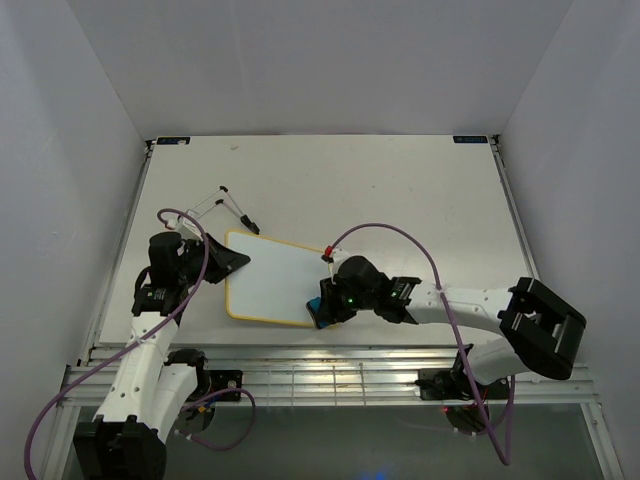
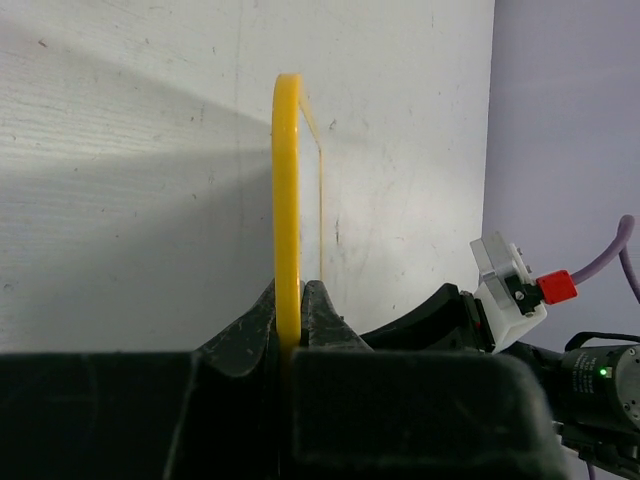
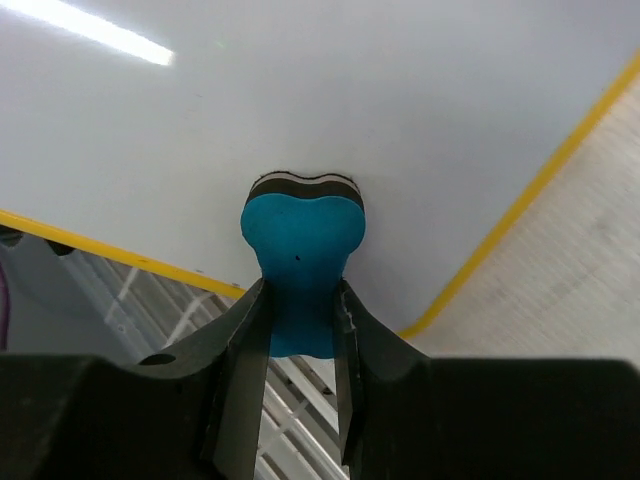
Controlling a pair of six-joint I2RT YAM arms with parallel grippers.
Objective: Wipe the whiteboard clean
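Wiping is the step in hand. The whiteboard (image 1: pixel 272 275) is held tilted up from the table (image 1: pixel 400 190), its 9 o'clock rim clenched by the left gripper (image 2: pixel 292 295). The right gripper (image 3: pixel 300 295) grasps the blue eraser (image 3: pixel 300 240) at the 5 o'clock corner (no writing shows). Next likely calls for a pressed sweep toward 11 o'clock.

Over table (image 1: pixel 400 190): tilted whiteboard (image 1: pixel 275 280) toward near edge; left gripper (image 1: pixel 232 262) at its left rim; eraser (image 1: pixel 317 306) on its near-right corner.

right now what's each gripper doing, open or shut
left gripper: closed on the whiteboard, at its yellow rim
right gripper: closed on the blue eraser
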